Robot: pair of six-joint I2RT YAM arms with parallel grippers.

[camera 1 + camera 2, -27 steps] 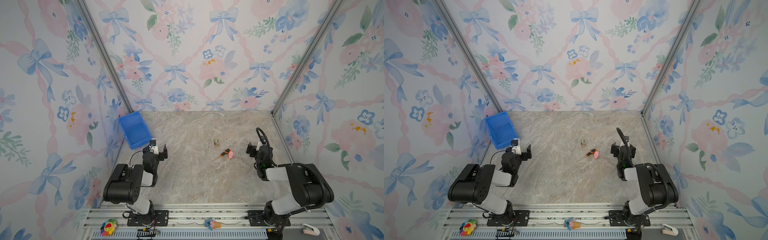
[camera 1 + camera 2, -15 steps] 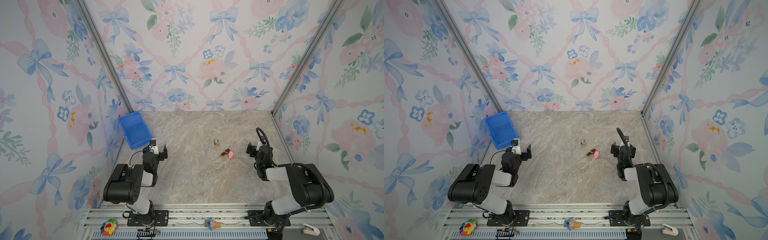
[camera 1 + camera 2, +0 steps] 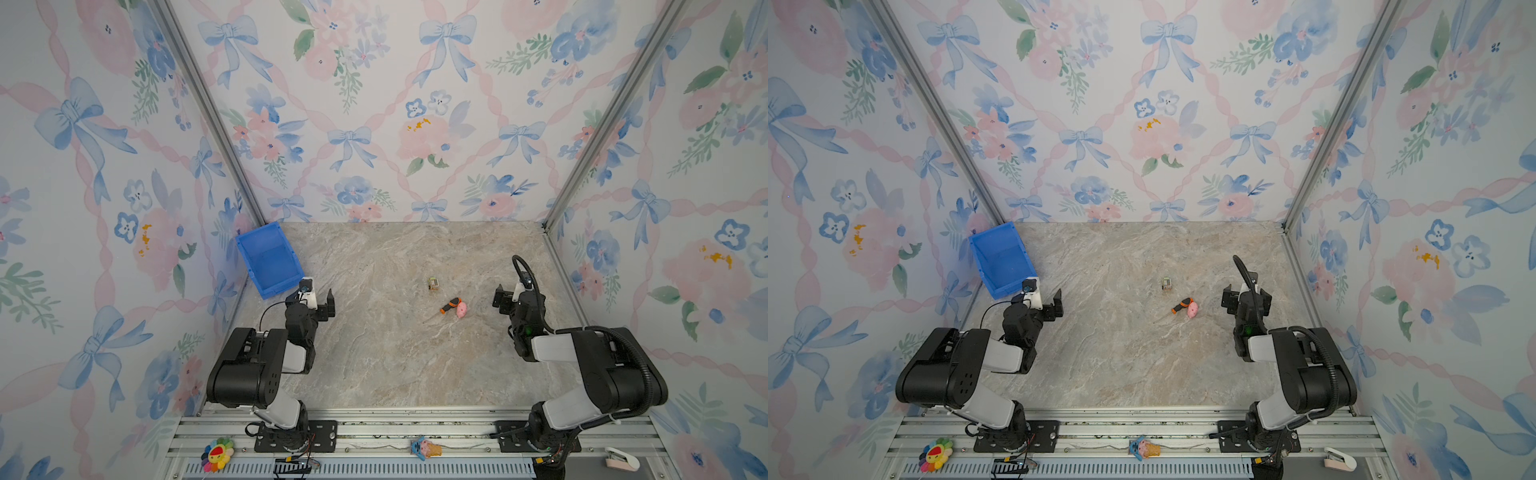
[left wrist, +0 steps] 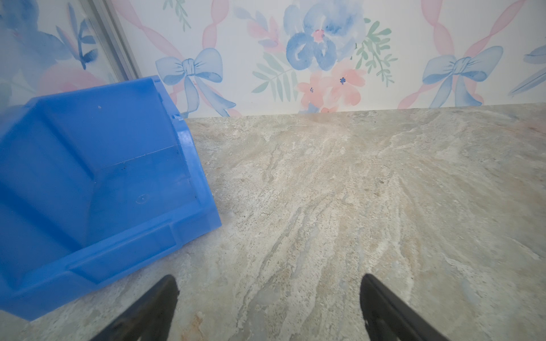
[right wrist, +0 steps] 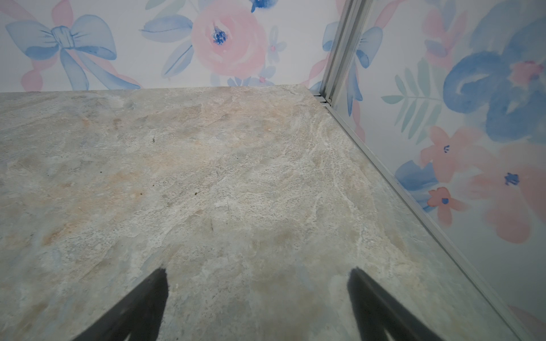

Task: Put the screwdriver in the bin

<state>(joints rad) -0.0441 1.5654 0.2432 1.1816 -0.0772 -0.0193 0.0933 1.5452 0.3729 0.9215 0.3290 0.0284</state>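
The screwdriver (image 3: pixel 450 305) (image 3: pixel 1181 305), black and orange with a thin dark shaft, lies flat on the marble table in both top views, right of centre. The blue bin (image 3: pixel 268 259) (image 3: pixel 1001 259) (image 4: pixel 97 183) stands open-topped at the back left by the wall. My left gripper (image 3: pixel 318 298) (image 3: pixel 1046 300) (image 4: pixel 267 292) is open just in front of the bin, nothing between its fingers. On the right side of the table my right gripper (image 3: pixel 509 295) (image 3: pixel 1246 297) (image 5: pixel 257 283) is open too, over bare table, right of the screwdriver. Neither wrist view shows the screwdriver.
A small pink toy (image 3: pixel 461 308) (image 3: pixel 1192 309) touches the screwdriver's handle end. A tiny yellowish box (image 3: pixel 433 284) (image 3: pixel 1166 284) sits just behind them. Floral walls enclose the table on three sides; a metal rail (image 3: pixel 415 424) runs along the front.
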